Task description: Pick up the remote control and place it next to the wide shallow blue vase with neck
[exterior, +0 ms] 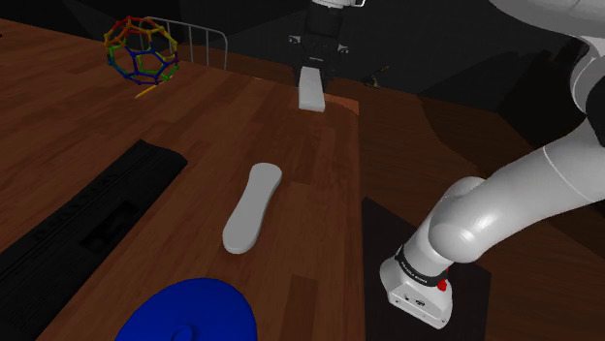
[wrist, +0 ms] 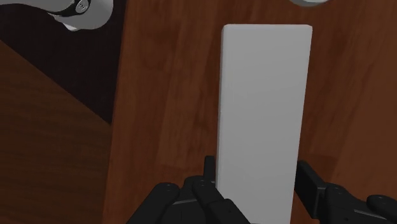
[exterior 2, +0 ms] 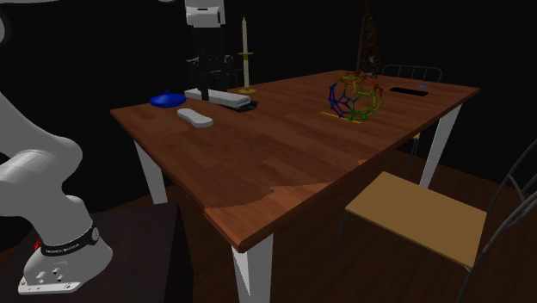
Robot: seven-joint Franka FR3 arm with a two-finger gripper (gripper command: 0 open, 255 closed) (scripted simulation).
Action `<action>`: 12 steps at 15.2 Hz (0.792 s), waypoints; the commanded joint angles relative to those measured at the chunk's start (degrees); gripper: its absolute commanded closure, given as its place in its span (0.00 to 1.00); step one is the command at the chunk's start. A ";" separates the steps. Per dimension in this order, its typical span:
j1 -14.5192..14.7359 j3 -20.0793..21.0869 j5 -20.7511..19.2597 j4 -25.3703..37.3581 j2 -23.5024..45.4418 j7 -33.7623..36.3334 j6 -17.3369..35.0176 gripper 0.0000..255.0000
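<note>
A plain white, flat, bar-shaped remote control (wrist: 264,95) sits clasped at one end between my black fingers (wrist: 207,175). My gripper (exterior: 312,70) is shut on it and holds it well above the wooden table (exterior: 320,174), near the table's edge. In the second exterior view the gripper (exterior 2: 206,84) hangs above the remote control (exterior 2: 222,97), close to the blue vase (exterior 2: 168,100). The wide, shallow blue vase (exterior: 189,310) is at the shoulder view's bottom edge, well apart from the held remote control (exterior: 312,87).
A pale, rounded, elongated object (exterior: 252,205) lies between the vase and the gripper. A long flat black object (exterior: 92,208) lies at the shoulder view's left. A coloured wireframe ball (exterior: 143,46), a candlestick (exterior 2: 245,56) and a chair (exterior 2: 422,215) are also near.
</note>
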 commanded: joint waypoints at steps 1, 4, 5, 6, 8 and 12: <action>0.85 1.31 0.80 -2.45 -2.66 2.03 -0.10 1.00; 2.20 3.47 2.22 -5.24 -6.21 5.22 -0.61 1.00; 2.66 4.23 2.74 -6.04 -7.31 6.31 -0.82 1.00; 3.13 5.00 3.28 -6.76 -8.36 7.41 -1.04 1.00; 4.06 6.60 4.43 -8.02 -10.32 9.66 -1.50 1.00; 5.90 10.02 6.93 -9.77 -13.66 14.34 -2.49 1.00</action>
